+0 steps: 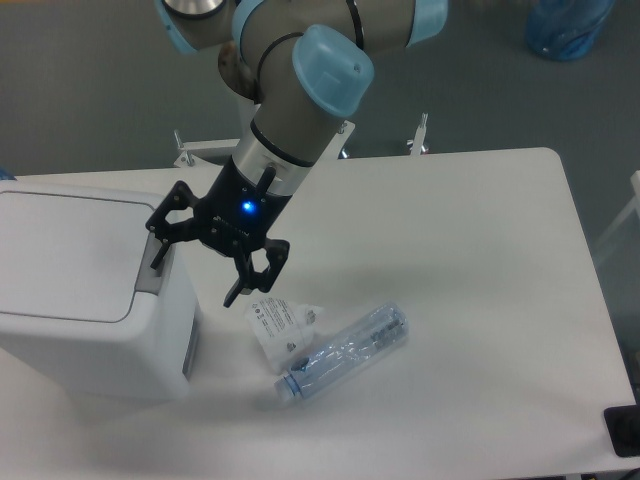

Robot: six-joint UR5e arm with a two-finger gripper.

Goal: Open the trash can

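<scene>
At the left edge of the table (470,260) stands the trash can (85,310), a big white box with rounded corners, its flat lid (65,255) down and flush, so the task is not yet done. The grey push tab (150,278) sits at the lid's right edge, about midway along it.

The gripper (195,268) hangs just right of that edge, its two black fingers spread wide and holding nothing. One fingertip (158,255) lies over or just above the tab; from this single view it is not possible to tell whether it touches. The other finger (238,290) points down over the bare table beside the can.

The main risk, as I judge it, is a miss on the tab. It is narrow and lies close to the can's edge, so a press that lands slightly to the right would slide off the side wall, and one slightly to the left would push on the lid itself, which would likely not release it. A slanted push could also shove the light plastic can sideways rather than work the catch.

A second hazard lies close by: a crushed clear plastic bottle (345,352) and a small crumpled white packet (278,322) rest on the table just below the free finger. If the arm drops too low, that finger could hit them or the table, knocking them about. The lid, if it springs up, might also strike the gripper hovering over its edge.
</scene>
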